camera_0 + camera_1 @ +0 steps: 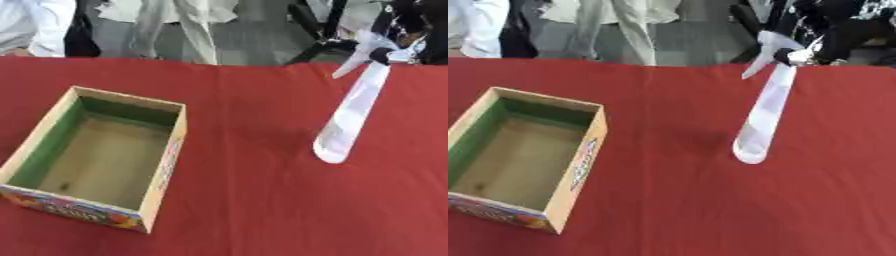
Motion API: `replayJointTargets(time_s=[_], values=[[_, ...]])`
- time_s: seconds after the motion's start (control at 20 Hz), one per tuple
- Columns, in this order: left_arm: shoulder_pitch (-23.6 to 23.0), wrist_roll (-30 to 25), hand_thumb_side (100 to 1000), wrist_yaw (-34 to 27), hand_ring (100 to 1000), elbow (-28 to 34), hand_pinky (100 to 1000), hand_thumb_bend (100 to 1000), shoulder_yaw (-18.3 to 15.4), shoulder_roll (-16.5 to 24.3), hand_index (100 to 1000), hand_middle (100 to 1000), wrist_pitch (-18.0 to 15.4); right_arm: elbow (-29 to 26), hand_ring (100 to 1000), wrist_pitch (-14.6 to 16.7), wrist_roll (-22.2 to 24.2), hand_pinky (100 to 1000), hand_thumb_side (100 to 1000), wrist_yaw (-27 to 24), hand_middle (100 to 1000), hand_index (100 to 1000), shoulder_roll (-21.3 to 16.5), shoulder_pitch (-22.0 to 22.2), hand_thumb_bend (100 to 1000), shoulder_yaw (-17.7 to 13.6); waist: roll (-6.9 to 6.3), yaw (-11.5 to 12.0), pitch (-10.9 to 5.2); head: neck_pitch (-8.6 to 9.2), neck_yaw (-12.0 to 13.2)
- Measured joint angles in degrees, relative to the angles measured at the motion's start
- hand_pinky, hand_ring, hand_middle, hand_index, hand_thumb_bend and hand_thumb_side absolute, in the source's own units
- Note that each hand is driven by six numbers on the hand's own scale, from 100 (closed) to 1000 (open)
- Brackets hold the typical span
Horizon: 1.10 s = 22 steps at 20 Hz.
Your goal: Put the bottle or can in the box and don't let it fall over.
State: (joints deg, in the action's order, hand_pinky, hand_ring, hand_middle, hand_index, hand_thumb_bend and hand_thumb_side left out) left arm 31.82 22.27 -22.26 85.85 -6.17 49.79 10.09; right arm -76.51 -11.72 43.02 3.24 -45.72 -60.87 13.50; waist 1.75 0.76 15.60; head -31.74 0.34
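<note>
While the left eye view shows the right hand (391, 50) coming in from the upper right corner, its dark fingers look curled round the top end of a pale, see-through bottle (352, 112), which stands on the red table (262, 200). The bottle's long axis only looks tilted, running from the hand down and leftward, so its wide bottom end seems to point toward the box (166, 165). That open, empty cardboard box sits well apart on the left

In the right eye view the same slant shows: the bottle's lower end is the part nearest the box rim, with bare cloth between them. Judging from this, the coming move is a carry to the left, and the bottle, already upright, must first be lifted. The left hand shows in neither view
</note>
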Motion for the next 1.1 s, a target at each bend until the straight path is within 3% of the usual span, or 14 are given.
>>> replayJointTargets(time_s=[0.1,0.7,1.1], values=[[0.0,0.0,666,-0.1,753,0.0,757,910,0.0,0.0,814,752,0.0,-0.1,437,-0.1,0.2,658,100,-0.2,470,560,0.0,0.1,100,0.0,0.0,0.0,0.0,0.0,0.0],[0.0,0.0,668,-0.4,754,0.0,758,900,0.0,0.0,814,751,0.0,-1.1,328,1.6,1.7,605,100,-0.5,345,445,-0.6,0.5,100,0.3,0.06,0.0,0.0,0.09,0.0],[0.0,0.1,668,-0.5,754,0.4,758,897,0.0,0.0,813,751,-0.2,-1.7,214,3.2,0.8,564,100,-0.4,215,324,-0.8,0.9,100,0.3,0.15,0.0,-0.04,-1.53,0.0]])
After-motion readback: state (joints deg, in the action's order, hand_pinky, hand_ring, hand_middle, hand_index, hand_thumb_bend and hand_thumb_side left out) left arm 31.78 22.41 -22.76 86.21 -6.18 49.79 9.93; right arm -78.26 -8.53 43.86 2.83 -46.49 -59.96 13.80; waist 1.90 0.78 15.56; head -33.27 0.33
